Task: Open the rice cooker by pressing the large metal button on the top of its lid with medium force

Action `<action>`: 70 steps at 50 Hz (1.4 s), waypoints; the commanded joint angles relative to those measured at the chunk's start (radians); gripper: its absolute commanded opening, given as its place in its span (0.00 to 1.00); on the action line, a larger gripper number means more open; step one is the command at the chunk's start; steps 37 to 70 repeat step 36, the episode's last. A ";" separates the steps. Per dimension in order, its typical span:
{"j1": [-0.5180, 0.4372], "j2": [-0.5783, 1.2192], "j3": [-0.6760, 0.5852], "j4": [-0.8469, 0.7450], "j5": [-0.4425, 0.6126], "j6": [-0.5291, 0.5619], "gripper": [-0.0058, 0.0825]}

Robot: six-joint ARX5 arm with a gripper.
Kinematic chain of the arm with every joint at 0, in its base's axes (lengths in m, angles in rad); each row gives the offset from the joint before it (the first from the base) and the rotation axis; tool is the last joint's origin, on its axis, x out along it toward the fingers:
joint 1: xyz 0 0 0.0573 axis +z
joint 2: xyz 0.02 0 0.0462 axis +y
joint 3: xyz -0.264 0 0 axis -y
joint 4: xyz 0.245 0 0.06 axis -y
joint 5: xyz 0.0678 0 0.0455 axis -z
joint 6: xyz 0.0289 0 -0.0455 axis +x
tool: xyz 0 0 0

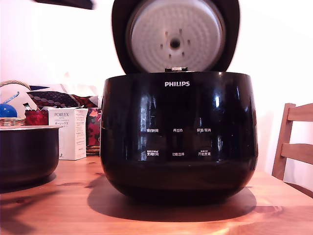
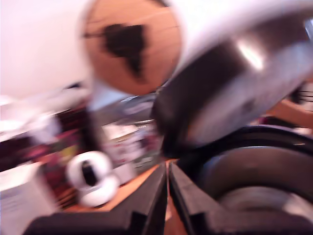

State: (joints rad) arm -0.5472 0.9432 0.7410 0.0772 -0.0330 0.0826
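The rice cooker (image 1: 178,137), glossy black with a white PHILIPS logo, fills the middle of the exterior view on the wooden table. Its lid (image 1: 122,29) stands raised behind the body and shows the silvery dimpled inner plate (image 1: 175,35). The large metal button is not visible in either view. The wrist view is motion-blurred. There my gripper (image 2: 167,169) is shut, its black fingers (image 2: 146,196) pressed together with nothing between them. Just beyond them are the raised lid (image 2: 234,83) and the cooker's open rim (image 2: 259,142). A dark blur at the exterior view's upper edge may be the arm (image 1: 66,4).
A dark pot with a pale rim (image 1: 27,152) sits at the exterior view's left. A white PORLEX box (image 1: 72,133) and a basket of cluttered items (image 1: 14,115) stand behind it. A wooden chair (image 1: 293,147) is at the right. The wrist view shows a round wooden plaque (image 2: 132,44).
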 commanded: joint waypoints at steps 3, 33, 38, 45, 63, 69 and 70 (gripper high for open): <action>0.057 -0.034 -0.026 -0.012 -0.004 0.032 0.04; 0.254 -0.121 -0.026 -0.053 -0.021 0.031 0.04; 0.255 -0.121 -0.026 -0.053 -0.021 0.031 0.04; 0.255 -0.121 -0.026 -0.053 -0.021 0.031 0.04; 0.255 -0.121 -0.026 -0.053 -0.021 0.031 0.04; 0.255 -0.121 -0.026 -0.053 -0.021 0.031 0.04; 0.255 -0.121 -0.026 -0.053 -0.021 0.031 0.04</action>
